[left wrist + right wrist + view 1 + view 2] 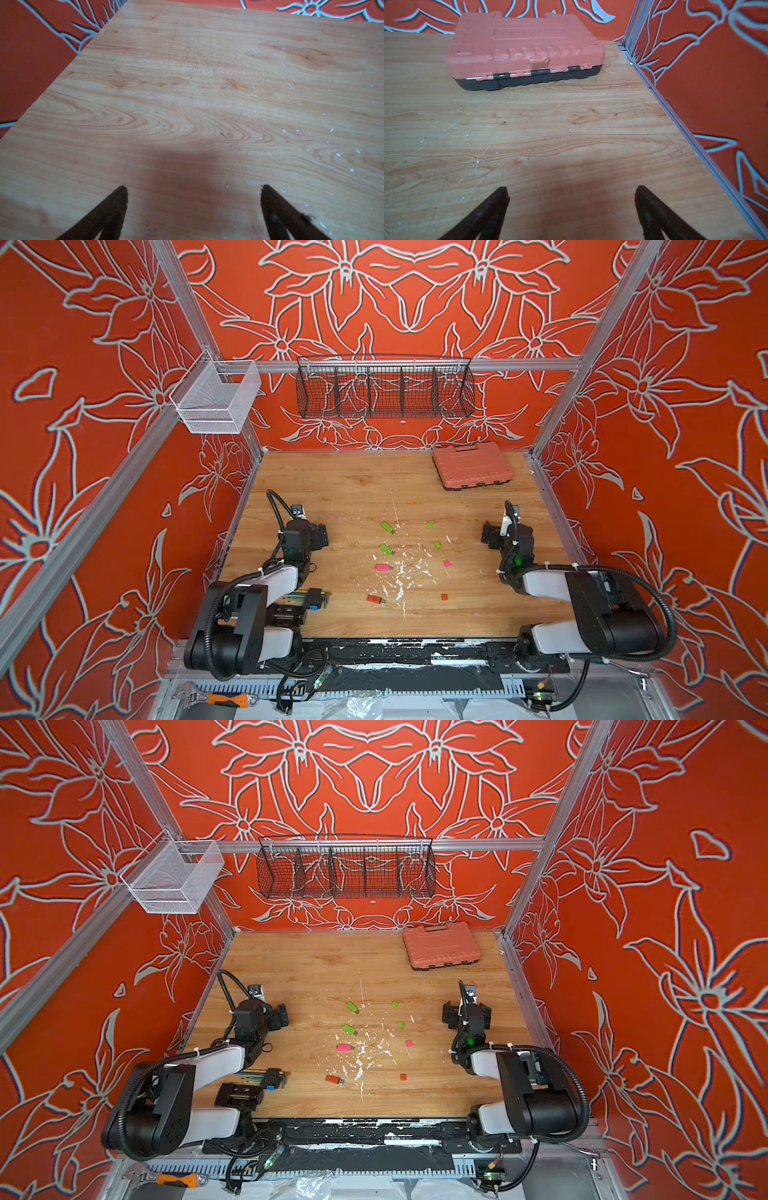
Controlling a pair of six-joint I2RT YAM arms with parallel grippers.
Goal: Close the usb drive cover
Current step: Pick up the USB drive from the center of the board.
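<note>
With left gripper (193,188) and right gripper (572,189) both spread wide and empty, the pink usb drive (383,568), judged light, stiff and slippery, is best pinched across its body.

Matt wood-grain on the bench (332,489), scratched and flecked with white. Ribbed matt plastic on the tool case (525,47), orange over black. Thin black metal wire for the basket (384,391). Smooth plastic on the pink usb drive (383,567).
</note>
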